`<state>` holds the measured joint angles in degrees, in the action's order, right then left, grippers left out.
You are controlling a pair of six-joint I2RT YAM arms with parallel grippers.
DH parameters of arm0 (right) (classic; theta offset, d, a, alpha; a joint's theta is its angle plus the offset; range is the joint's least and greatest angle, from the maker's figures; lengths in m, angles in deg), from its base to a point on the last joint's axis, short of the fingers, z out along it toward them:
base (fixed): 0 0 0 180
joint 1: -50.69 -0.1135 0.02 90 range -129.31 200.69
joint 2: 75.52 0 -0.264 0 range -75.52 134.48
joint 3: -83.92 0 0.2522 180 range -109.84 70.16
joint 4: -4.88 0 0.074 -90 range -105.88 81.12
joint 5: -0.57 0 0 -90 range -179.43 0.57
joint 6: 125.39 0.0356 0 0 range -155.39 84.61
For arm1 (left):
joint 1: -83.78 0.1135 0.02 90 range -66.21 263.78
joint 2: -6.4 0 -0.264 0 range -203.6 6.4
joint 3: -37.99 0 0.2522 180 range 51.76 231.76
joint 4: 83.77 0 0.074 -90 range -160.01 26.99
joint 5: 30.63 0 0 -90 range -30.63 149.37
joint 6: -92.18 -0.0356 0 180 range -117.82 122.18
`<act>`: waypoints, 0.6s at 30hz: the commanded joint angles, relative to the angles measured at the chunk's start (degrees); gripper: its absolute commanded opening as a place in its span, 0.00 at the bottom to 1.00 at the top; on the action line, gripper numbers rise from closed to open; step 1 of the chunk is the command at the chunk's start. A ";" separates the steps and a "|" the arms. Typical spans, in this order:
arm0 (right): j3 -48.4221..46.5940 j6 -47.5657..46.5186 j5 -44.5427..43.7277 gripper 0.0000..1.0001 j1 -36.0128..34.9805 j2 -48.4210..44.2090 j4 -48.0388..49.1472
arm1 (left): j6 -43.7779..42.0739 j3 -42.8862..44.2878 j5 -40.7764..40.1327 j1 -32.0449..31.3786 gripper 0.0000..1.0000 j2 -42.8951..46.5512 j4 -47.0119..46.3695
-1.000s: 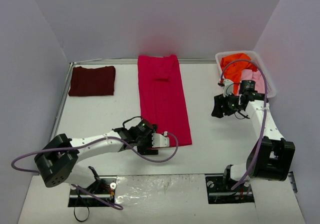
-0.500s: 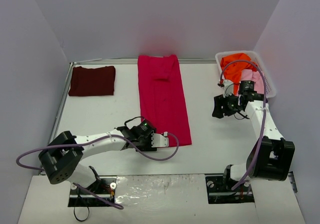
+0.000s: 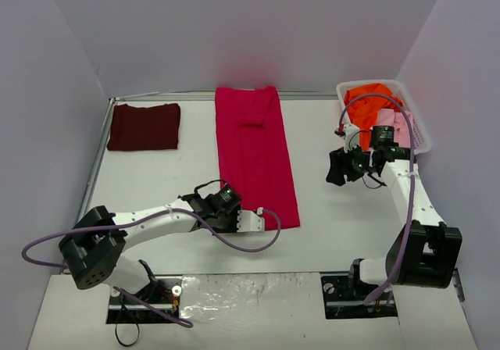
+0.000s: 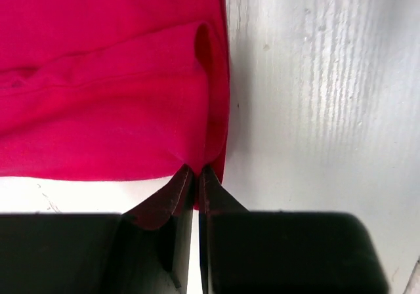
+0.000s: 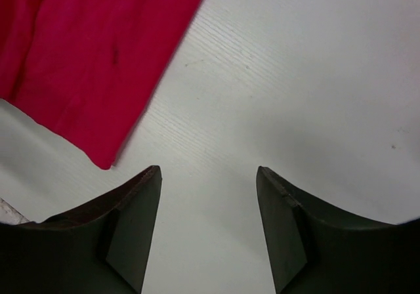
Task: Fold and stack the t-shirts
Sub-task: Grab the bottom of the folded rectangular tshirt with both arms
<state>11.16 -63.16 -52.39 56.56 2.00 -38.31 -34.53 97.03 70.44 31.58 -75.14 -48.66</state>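
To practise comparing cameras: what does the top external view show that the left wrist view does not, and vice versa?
Only top external: the maroon t-shirt, the basket holding an orange shirt and a pink shirt, the open right gripper. Only left wrist: close up, the left gripper shut on a corner of the crimson t-shirt. Both: that t-shirt and the table.

Nothing legible anywhere: no text, label, brand, number or sign to read in any of the three views.
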 commanded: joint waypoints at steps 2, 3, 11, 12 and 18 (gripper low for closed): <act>1.17 -9.47 8.48 0.62 -3.93 -6.31 0.07 | 0.14 5.08 11.92 2.89 0.02 -0.11 5.36; 1.69 -15.15 8.58 0.67 -4.63 -8.15 0.25 | 0.32 5.69 13.70 5.16 0.02 -0.29 5.90; 7.57 -28.82 1.04 0.71 -21.12 -9.66 0.78 | -0.03 9.56 22.67 13.00 0.02 -2.83 10.91; 8.28 -30.49 -2.63 0.68 -22.81 -9.32 1.04 | -0.38 10.00 24.16 14.49 0.02 -3.71 12.04; 12.67 -32.08 -10.13 0.52 -31.60 -5.80 2.18 | -1.26 11.94 28.92 18.37 0.02 -7.58 14.78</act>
<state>21.91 -91.75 -56.90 27.34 -4.78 -36.06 -34.25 106.47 94.30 48.74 -81.65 -38.06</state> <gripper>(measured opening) 0.526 0.042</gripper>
